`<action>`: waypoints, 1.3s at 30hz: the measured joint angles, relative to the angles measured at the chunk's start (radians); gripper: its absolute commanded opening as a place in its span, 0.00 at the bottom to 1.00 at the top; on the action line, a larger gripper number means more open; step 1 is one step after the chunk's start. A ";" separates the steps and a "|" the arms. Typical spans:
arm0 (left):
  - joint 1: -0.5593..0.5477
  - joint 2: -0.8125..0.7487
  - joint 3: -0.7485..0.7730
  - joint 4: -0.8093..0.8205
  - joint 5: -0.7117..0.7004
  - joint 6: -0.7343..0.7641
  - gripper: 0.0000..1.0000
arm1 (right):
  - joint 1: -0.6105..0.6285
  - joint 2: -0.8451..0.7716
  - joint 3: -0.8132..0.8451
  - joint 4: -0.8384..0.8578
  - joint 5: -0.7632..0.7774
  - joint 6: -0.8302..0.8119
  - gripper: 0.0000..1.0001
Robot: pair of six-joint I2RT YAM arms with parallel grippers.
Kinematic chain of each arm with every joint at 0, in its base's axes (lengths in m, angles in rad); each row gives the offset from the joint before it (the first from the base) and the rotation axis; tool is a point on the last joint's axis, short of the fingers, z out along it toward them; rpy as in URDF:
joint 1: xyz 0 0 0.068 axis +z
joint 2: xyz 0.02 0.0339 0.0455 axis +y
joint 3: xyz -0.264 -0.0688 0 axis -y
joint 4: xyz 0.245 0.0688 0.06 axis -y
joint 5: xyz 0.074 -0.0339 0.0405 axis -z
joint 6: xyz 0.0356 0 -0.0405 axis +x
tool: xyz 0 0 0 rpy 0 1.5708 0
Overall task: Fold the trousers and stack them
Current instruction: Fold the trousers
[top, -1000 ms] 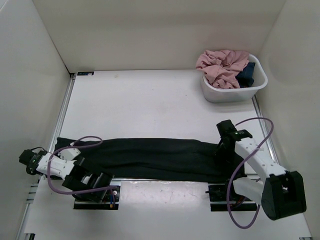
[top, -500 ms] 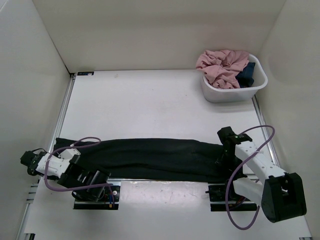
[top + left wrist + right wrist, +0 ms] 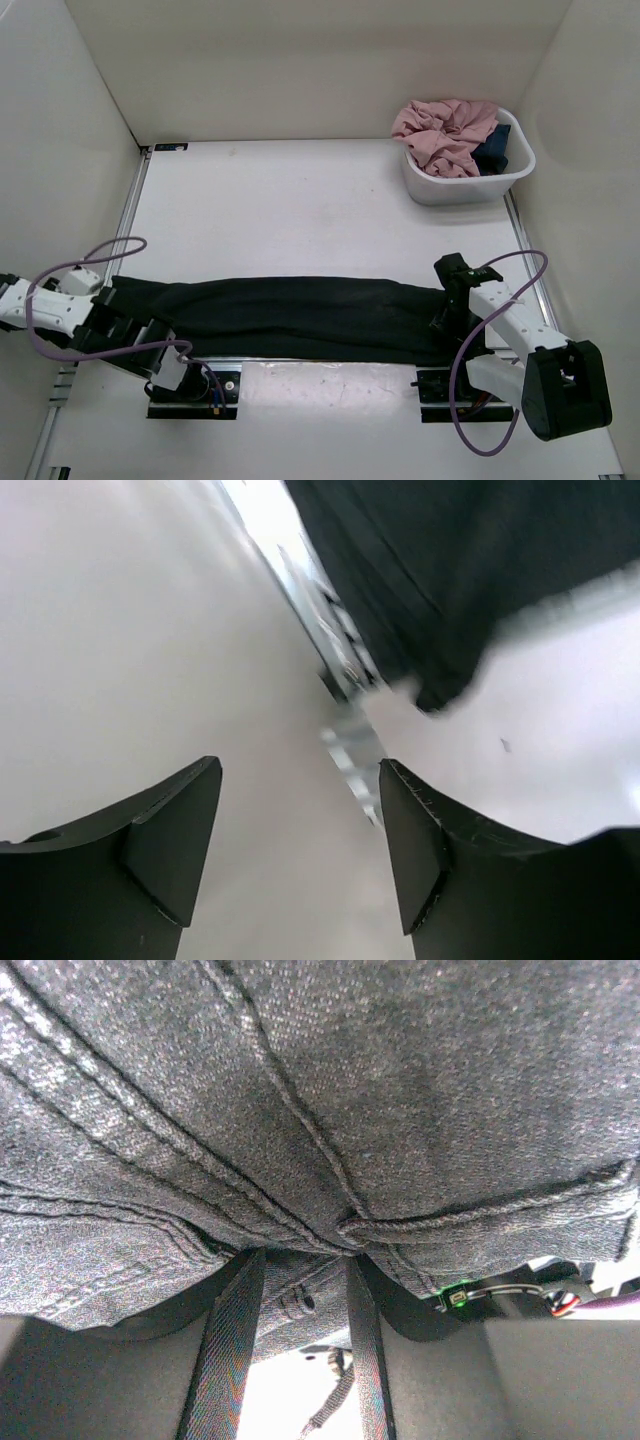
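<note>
Overhead, a white desk with two robot arms mounted at its 6 o'clock edge. The black trousers lie stretched in one long, flat band across the near part of the desk, running from about 8 o'clock to about 4 o'clock, just beyond the arm bases.

The left hand is raised at the trousers' 8 o'clock end. In its wrist view the two dark fingers stand wide apart with nothing between them, and the black cloth shows at 1 o'clock, beyond the fingertips.

The right hand is pressed onto the trousers' 4 o'clock end. Its wrist view is filled with dark, seamed fabric. The fingers sit close together with a fold of that cloth between them, so they seem to pinch it, though the view is crowded.

At the desk's 1 o'clock corner stands a white tub holding a crumpled pink cloth and a dark blue garment, well apart from the trousers.
</note>
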 measured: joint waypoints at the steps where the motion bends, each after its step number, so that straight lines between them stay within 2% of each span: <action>1: -0.010 0.013 0.038 -0.003 0.031 -0.038 0.74 | 0.000 0.002 0.000 0.001 -0.001 0.000 0.44; 4: -0.078 -0.002 0.017 0.051 0.086 -0.161 0.74 | -0.004 0.014 0.004 0.002 -0.003 -0.004 0.44; 9: -0.243 -0.139 -0.270 0.246 0.108 -0.326 0.75 | -0.008 0.039 0.014 0.001 -0.006 -0.012 0.44; 11: -0.286 -0.172 -0.335 0.291 0.110 -0.402 0.75 | -0.008 0.048 0.019 0.000 -0.008 -0.018 0.44; 17: -0.344 -0.159 -0.348 0.495 0.115 -0.642 0.75 | -0.008 0.066 0.026 0.001 -0.012 -0.032 0.44; 23: -0.460 -0.028 -0.346 0.640 0.024 -0.792 0.74 | -0.008 0.075 0.031 -0.002 -0.011 -0.038 0.44; 24: -0.475 0.010 -0.346 0.652 -0.001 -0.806 0.74 | -0.008 0.076 0.031 -0.003 -0.010 -0.036 0.53; 25: -0.481 0.041 -0.346 0.658 -0.018 -0.816 0.74 | -0.008 0.076 0.032 -0.005 -0.006 -0.031 0.56; 28: -0.484 0.108 -0.347 0.666 -0.070 -0.823 0.75 | -0.009 0.057 0.033 -0.034 0.021 -0.018 0.63; 30: -0.489 0.115 -0.346 0.672 -0.082 -0.822 0.75 | -0.009 0.030 0.033 -0.038 0.037 -0.005 0.63; 32: -0.502 0.115 -0.351 0.679 -0.095 -0.822 0.71 | -0.009 0.022 0.034 -0.031 0.046 0.005 0.63; 33: -0.512 0.114 -0.354 0.683 -0.104 -0.822 0.63 | -0.010 0.032 0.034 -0.024 0.047 0.008 0.63; 36: -0.552 0.109 -0.369 0.695 -0.138 -0.838 0.51 | -0.036 0.121 0.051 -0.013 0.037 0.019 0.62; 39: -0.592 0.111 -0.375 0.710 -0.173 -0.872 0.47 | -0.090 0.198 0.082 -0.021 0.005 0.019 0.59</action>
